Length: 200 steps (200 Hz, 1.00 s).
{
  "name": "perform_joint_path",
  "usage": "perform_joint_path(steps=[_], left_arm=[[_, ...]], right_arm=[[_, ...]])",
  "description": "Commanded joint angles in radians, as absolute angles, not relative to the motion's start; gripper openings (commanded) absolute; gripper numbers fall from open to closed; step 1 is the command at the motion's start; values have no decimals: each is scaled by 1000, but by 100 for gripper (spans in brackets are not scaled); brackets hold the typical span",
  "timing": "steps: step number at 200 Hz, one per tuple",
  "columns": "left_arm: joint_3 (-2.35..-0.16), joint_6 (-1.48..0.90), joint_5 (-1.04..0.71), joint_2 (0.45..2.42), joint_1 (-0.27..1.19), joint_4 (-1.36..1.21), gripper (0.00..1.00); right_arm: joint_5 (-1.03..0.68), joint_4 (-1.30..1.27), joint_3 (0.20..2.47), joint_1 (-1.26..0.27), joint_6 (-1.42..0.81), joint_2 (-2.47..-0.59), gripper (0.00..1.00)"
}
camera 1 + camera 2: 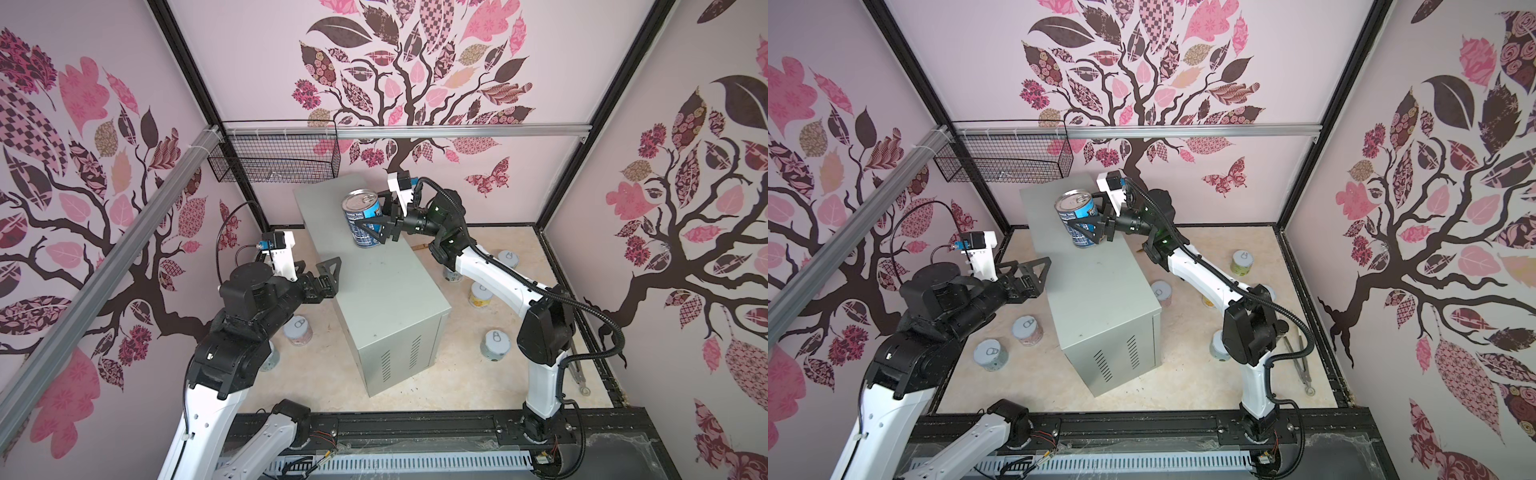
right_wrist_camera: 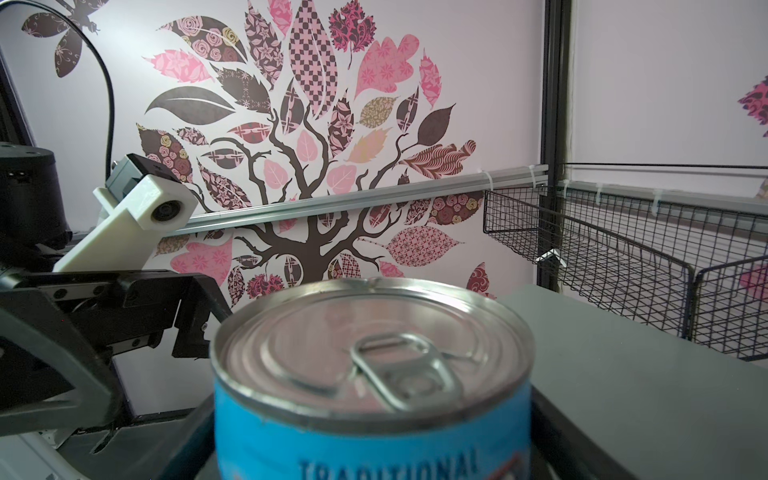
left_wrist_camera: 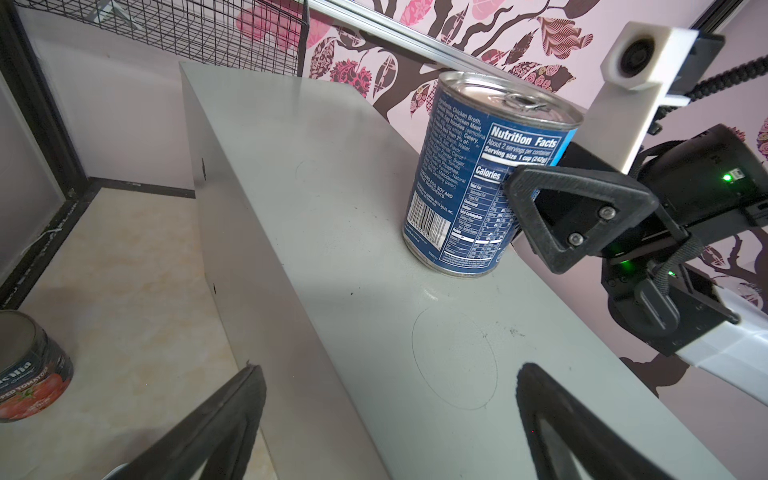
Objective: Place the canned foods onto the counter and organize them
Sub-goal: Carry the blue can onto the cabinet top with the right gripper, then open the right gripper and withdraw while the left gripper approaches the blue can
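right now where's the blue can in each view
In a top view: blue can just above centre, on the counter.
In a top view: left of centre, upper half.
Left wrist: right of centre.
Right wrist: bottom centre, close up.
Shared landmark: the wire basket.

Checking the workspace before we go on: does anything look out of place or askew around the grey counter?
Metal tongs lie at the right edge of the floor, with no part in the job. The blue can on the counter, between the right gripper's jaws, looks slightly tilted; whether it sits flat is unclear.
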<state>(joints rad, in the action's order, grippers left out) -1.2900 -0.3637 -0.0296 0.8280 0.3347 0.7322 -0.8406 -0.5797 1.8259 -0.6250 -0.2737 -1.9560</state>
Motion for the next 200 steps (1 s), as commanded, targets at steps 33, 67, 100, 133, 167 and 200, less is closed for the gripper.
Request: perform_joint_path(steps=[33,67,100,133,167,200], left_arm=[[-1307,-320,-45,846,337,704,98],[-1313,-300,-65,856,337,695,98],[-1342,-287,-98,885,337,687,98],[-1386,-271,-167,937,337,662,98],[-1419,-224,-253,993,337,620,98],[-1444,-189,-314,1030,337,581,98]], right_arm=[[-822,-607,1782,-615,-211,-1864,100],[-814,-589,1759,-608,-190,-1831,100],[-813,-551,1767,-584,-214,-1800,100],[-833,-492,1784,-557,-249,-1753,100],[-855,-388,1804,-528,-276,-1674,100],[-835,-338,1774,-483,-344,-1588,100]])
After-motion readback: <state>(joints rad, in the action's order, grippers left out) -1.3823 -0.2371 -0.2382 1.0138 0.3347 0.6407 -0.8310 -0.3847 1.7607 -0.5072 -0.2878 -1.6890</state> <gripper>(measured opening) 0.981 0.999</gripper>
